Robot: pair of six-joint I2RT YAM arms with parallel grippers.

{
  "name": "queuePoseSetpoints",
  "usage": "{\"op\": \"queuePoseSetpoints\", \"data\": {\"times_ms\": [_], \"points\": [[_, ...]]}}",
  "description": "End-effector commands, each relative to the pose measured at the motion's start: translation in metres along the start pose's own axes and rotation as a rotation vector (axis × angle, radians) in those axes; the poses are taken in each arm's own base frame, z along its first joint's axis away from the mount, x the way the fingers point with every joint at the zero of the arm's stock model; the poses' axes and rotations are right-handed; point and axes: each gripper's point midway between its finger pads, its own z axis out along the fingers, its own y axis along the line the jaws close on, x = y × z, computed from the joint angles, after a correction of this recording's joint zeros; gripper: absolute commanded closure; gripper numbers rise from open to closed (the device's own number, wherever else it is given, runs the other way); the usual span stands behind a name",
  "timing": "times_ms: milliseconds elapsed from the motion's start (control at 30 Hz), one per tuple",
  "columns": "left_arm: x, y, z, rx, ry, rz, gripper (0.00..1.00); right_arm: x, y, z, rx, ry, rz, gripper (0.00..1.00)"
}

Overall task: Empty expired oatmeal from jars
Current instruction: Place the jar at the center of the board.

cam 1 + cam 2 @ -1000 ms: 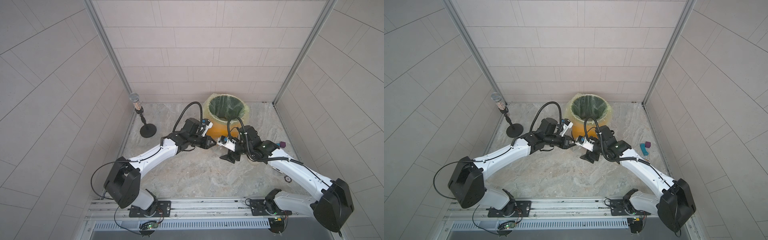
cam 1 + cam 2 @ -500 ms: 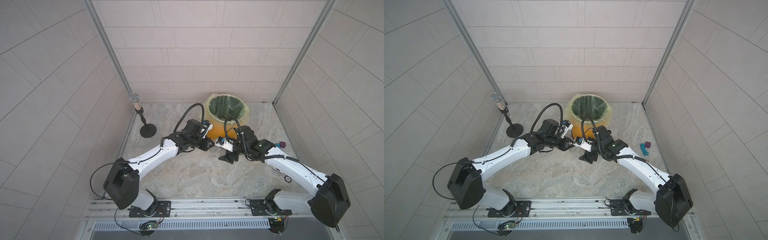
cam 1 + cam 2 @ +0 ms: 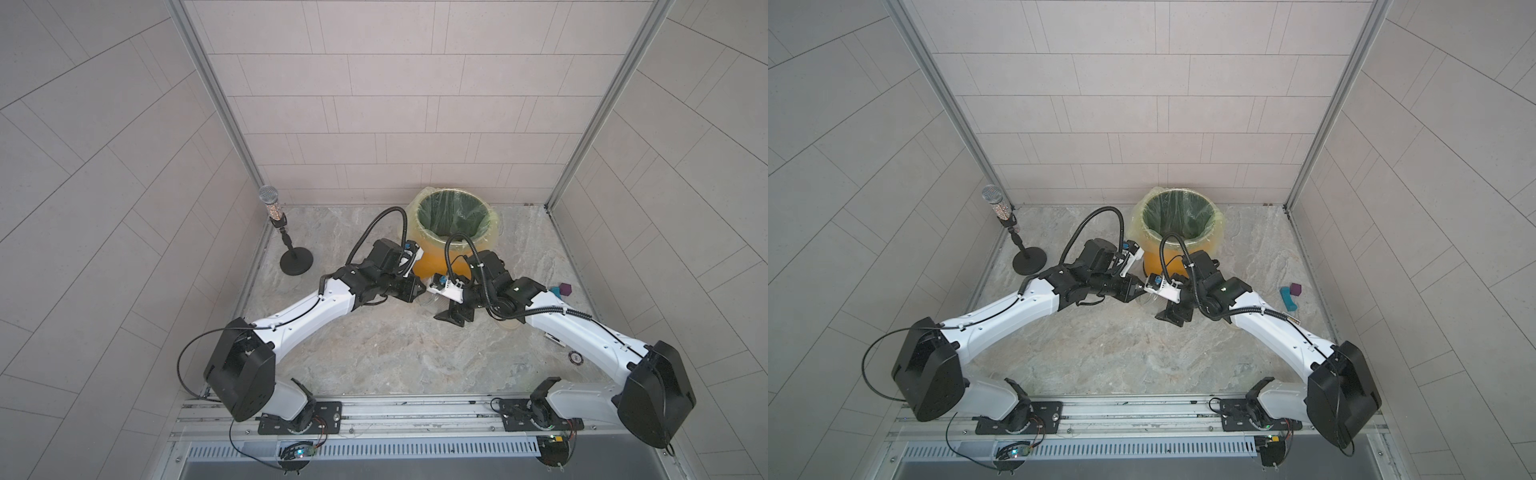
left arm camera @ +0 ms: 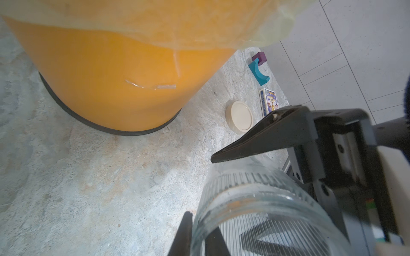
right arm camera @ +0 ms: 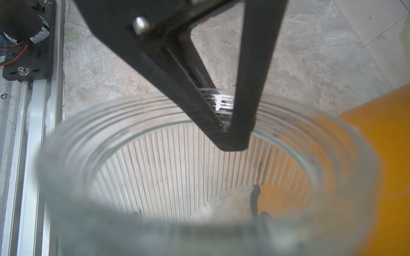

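A small clear ribbed glass jar (image 4: 261, 212) hangs between my two grippers in front of the orange bin; both top views show it (image 3: 434, 300) (image 3: 1152, 300). My left gripper (image 4: 200, 221) is shut on its rim (image 5: 155, 106), one finger inside the mouth and one outside. My right gripper (image 5: 195, 204) is closed around the jar's body, its fingers (image 4: 266, 135) on opposite sides. The jar looks empty; no oatmeal shows. Its cream lid (image 4: 239, 116) lies flat on the table. I cannot tell whether the jar touches the table.
The orange bin (image 3: 428, 266) with a yellowish liner stands right behind the grippers. A microphone on a stand (image 3: 291, 245) is at the back left. Teal and purple blocks (image 3: 1289, 296), a small card box (image 4: 269, 100) and a round token (image 3: 575, 356) lie at the right.
Both grippers and the jar between them have drifted slightly to the left in front of the bin. The grips look the same.
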Motion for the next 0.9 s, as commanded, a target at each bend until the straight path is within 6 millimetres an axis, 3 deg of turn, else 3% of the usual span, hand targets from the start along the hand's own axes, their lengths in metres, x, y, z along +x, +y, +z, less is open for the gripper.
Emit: {"op": "queuePoseSetpoints", "data": {"times_ms": [0, 67, 133, 267, 500, 867], "points": [[-0.026, -0.04, -0.019, 0.116, -0.093, 0.076, 1.0, -0.025, -0.009, 0.001, 0.012, -0.071, -0.021, 0.32], [-0.026, -0.039, -0.017, 0.109, -0.092, 0.077, 1.0, -0.024, -0.007, 0.004, -0.007, -0.065, -0.018, 0.27], [-0.024, -0.036, -0.015, 0.101, -0.085, 0.076, 1.0, -0.023, -0.007, 0.006, -0.017, -0.058, -0.017, 0.13], [-0.019, -0.029, -0.011, 0.069, -0.07, 0.079, 1.0, -0.026, -0.007, 0.005, -0.01, -0.069, -0.035, 0.01], [-0.02, -0.019, -0.011, 0.007, -0.068, 0.077, 1.0, -0.03, -0.011, 0.002, 0.007, -0.074, -0.043, 0.0], [-0.007, 0.011, -0.026, -0.192, 0.018, 0.105, 1.0, -0.001, -0.006, -0.033, 0.123, 0.041, -0.122, 0.0]]}}
